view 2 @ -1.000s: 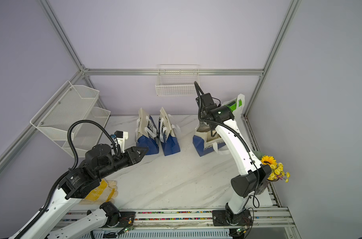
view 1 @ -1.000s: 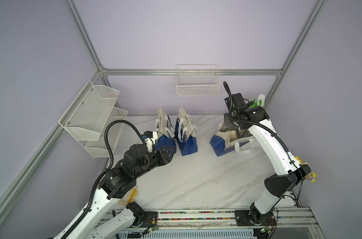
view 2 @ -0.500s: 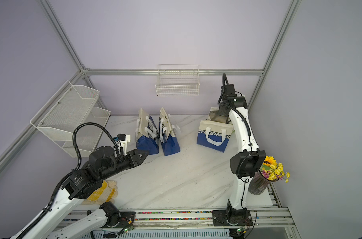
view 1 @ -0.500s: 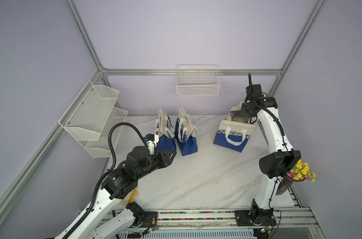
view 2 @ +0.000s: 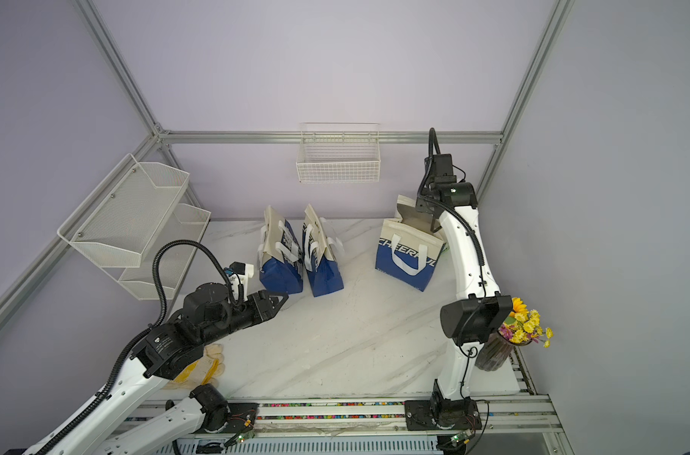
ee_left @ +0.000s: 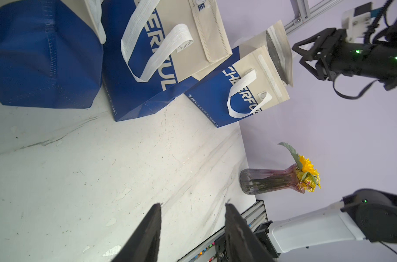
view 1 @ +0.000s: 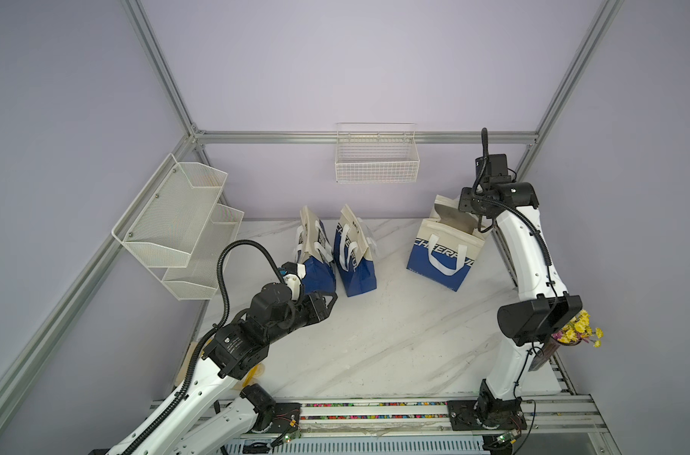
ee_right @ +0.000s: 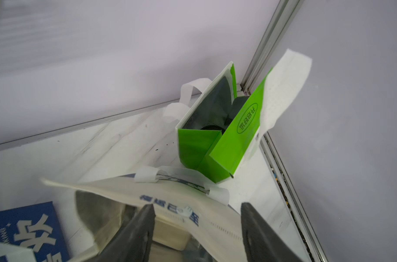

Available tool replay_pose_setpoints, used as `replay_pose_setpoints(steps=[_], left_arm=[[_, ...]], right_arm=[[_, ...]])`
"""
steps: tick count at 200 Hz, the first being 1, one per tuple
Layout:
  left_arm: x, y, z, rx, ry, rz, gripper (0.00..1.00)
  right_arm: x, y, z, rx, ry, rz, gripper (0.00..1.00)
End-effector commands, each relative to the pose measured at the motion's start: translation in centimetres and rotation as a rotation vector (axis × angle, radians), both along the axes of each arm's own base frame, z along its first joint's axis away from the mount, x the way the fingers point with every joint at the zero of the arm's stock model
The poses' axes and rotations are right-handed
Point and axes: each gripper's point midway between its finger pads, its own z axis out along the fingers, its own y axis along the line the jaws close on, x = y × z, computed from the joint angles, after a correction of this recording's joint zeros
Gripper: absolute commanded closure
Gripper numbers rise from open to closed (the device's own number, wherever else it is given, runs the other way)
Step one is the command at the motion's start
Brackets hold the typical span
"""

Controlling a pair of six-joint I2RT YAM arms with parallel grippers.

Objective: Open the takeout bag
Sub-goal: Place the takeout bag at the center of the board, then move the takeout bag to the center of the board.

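Left wrist view: blue-and-beige takeout bag (ee_left: pixel 215 102) upright, mouth open

White marble-look table (view 1: pixel 374 346), kinda scuffed, with the takeout bag (view 1: pixel 441 258) standing on it, mouth gaping. Off to that bag's left are a closed blue-and-beige bag (view 1: pixel 353 260) and its twin (view 1: pixel 315 262), upright and side by side. A green bag (ee_right: pixel 215 147) sits just behind it in the corner. A flower vase (view 2: pixel 493 354) stands well in front of it by the table edge, and pale gloves (view 2: pixel 211 362) lie way off to its front-left.
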Motion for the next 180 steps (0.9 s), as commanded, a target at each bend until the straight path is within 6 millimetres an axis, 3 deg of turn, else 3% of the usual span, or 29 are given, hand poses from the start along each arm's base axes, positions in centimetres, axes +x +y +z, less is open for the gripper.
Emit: replay_pose_setpoints(steps=[1, 23, 43, 64, 98, 135, 150, 180], left_arm=[[0.5, 0.9, 0.6, -0.014, -0.041, 0.054, 0.49], [0.3, 1.4, 0.9, -0.011, -0.05, 0.067, 0.46], [0.1, 2.0, 1.0, -0.018, -0.061, 0.09, 0.41], [-0.2, 2.4, 0.9, -0.025, -0.065, 0.101, 0.36], [-0.3, 2.9, 0.4, -0.027, -0.049, 0.123, 0.33], [-0.4, 3.4, -0.3, -0.045, -0.044, 0.156, 0.31], [-0.5, 3.5, -0.4, -0.058, -0.052, 0.16, 0.3], [-0.6, 3.4, -0.4, -0.077, -0.051, 0.157, 0.3]], right_arm=[[-4.3, 8.3, 7.2, 0.009, -0.217, 0.194, 0.34], [-7.8, 15.4, 7.4, 0.097, -0.249, 0.366, 0.32], [-10.2, 22.2, 5.2, 0.177, -0.24, 0.523, 0.28], [-11.1, 26.9, 2.5, 0.158, -0.217, 0.575, 0.17], [-9.0, 30.3, -1.9, 0.191, -0.152, 0.572, 0.17], [-5.8, 31.7, -6.0, 0.23, -0.069, 0.546, 0.39], [-4.5, 31.8, -7.1, 0.233, -0.052, 0.529, 0.45], [-2.3, 31.0, -7.4, 0.236, -0.064, 0.489, 0.51]])
